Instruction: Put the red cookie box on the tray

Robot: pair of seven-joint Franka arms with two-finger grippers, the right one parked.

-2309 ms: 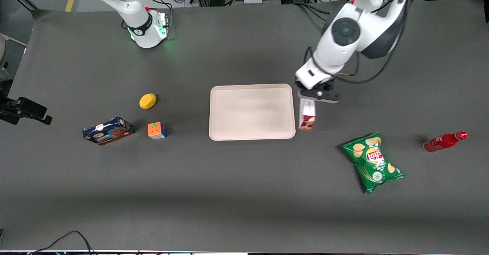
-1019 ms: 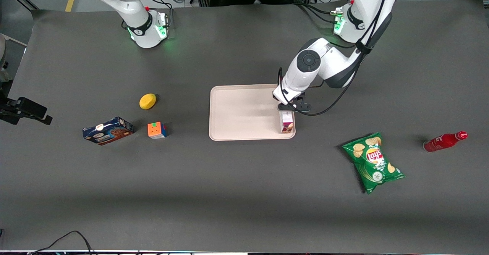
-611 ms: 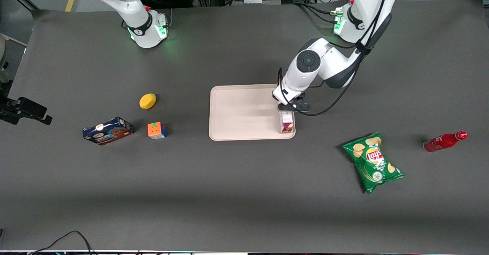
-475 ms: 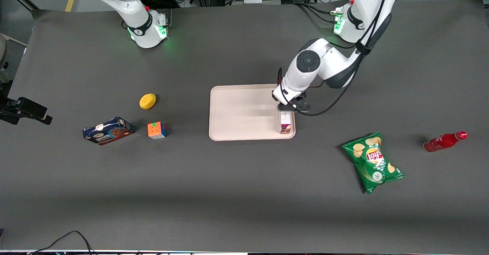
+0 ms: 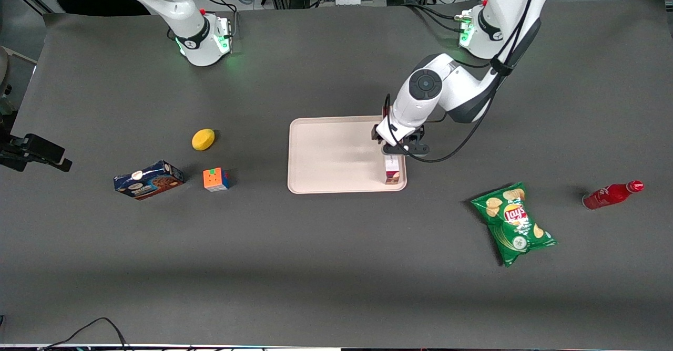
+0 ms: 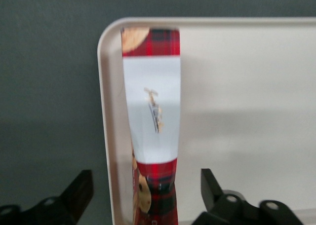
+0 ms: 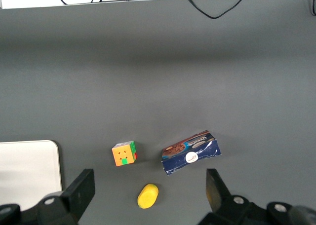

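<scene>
The red cookie box [image 5: 392,172] lay lengthwise on the tray [image 5: 336,154], along the edge at the working arm's end, and the gripper [image 5: 395,152] hung directly above it. In the wrist view the box [image 6: 152,121] ran between the two fingers [image 6: 79,193], which were spread wide and clear of it on both sides, holding nothing.

The box sat close against the tray's rim [image 6: 105,136], with only a narrow strip of tray floor between its side and that rim. The rest of the tray toward the parked arm's end was bare and pale. Off the tray, the green chip bag [image 5: 513,224] lay nearer the front camera toward the working arm's end, well apart from the box.

The box's long axis lay level, along the tray's short side, its white label patch [image 6: 153,109] facing the wrist camera
</scene>
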